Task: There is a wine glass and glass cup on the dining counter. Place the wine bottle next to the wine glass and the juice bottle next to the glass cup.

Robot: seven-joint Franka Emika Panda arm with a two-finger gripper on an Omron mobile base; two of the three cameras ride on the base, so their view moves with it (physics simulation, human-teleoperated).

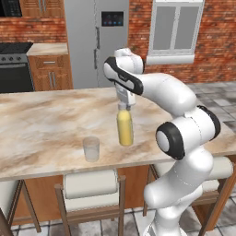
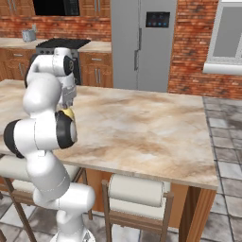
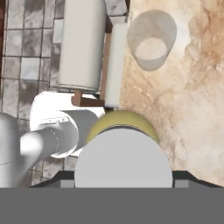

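Left base view: the gripper (image 1: 124,104) is clamped on the capped top of the juice bottle (image 1: 125,129), which stands upright, long axis vertical, directly beneath the hand. The bottle base is at or just above the desk (image 1: 41,124); contact cannot be confirmed. The glass cup (image 1: 91,148) stands near the bottle, to its left and slightly nearer the desk's front edge, with a clear gap between them.

Right base view: the arm covers most of the bottle; a yellow part of the juice bottle (image 2: 67,113) shows beside the elbow joint, above the desk (image 2: 142,127).

Hand view: looking down the bottle axis, the grey cap fills the space between the fingertips, with the yellow shoulder of the juice bottle (image 3: 122,120) around it. The glass cup (image 3: 151,40) lies beyond it, apart.
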